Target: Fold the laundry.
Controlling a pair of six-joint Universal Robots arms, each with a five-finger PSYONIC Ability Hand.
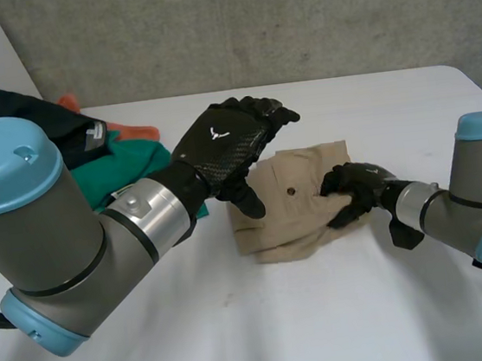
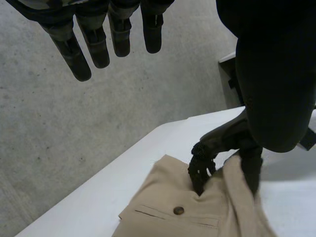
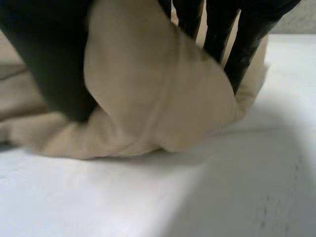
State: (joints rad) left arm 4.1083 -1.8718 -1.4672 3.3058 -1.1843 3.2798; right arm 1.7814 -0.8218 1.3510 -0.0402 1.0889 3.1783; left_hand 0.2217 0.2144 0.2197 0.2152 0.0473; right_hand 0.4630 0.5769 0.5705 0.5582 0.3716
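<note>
Head view: the tan garment (image 1: 291, 203) lies folded near the middle of the white table (image 1: 240, 329), with one dark button (image 1: 291, 190) facing up. The left hand (image 1: 224, 143) hovers above the garment's left end without touching it, its fingers extended and loose, grasping nothing. The right hand (image 1: 353, 189) is at the garment's right edge, fingers curled into the cloth. Other laundry is heaped at the table's far left, apart from the tan garment: a green piece (image 1: 130, 163), a black piece (image 1: 15, 110) and a strip of orange (image 1: 135, 130).

Left wrist view: the left hand's own fingers (image 2: 94, 47) hang straight and spread, clear of the cloth, in front of a grey concrete wall (image 2: 74, 138). This angle adds a side look at the right hand, whose fingertips dig into a raised fold at the garment's edge, near the pocket seam (image 2: 148, 213) and the button.

Right wrist view: supplies the grip detail. A thick fold of the tan cloth is pinched between the right hand's thumb (image 3: 44, 64) and its fingers. The lower part of that fold rests on the table.
</note>
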